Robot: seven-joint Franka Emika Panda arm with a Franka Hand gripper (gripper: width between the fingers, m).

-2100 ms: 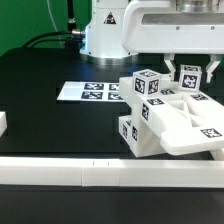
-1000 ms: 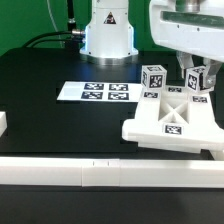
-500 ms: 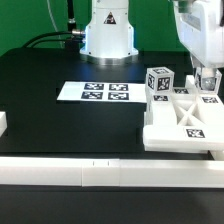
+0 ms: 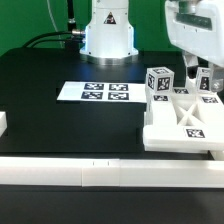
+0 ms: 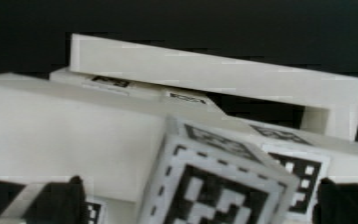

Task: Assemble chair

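Exterior and wrist views of the workspace. The chair (image 4: 185,120) is a joined assembly of chunky white plastic with a smooth, matte finish: a thick slab sits raised above the black table (image 4: 60,125) at the exterior view's right, an X-braced panel forms its upper face, and square posts rise behind it. One post (image 4: 158,82) is a blocky square prism wearing black-and-white square marker tags on its visible faces (a second post stands further toward the exterior view's right, partly behind the arm). The assembly sits just behind the long low white border rail (image 4: 70,173) that runs along the near table edge.

The gripper (image 4: 194,68) hangs over the rear posts at the exterior view's right. I read its dark fingers as spread wide, with nothing held between them; whether a fingertip touches a post I cannot tell. In the wrist view a dark finger (image 5: 59,197) shows beside a large, blurred tagged face (image 5: 220,180) of the chair, close under the camera.

The marker board (image 4: 95,92), a thin flat white sheet, lies on the table right beside the chair, in front of the arm's white base (image 4: 108,35).
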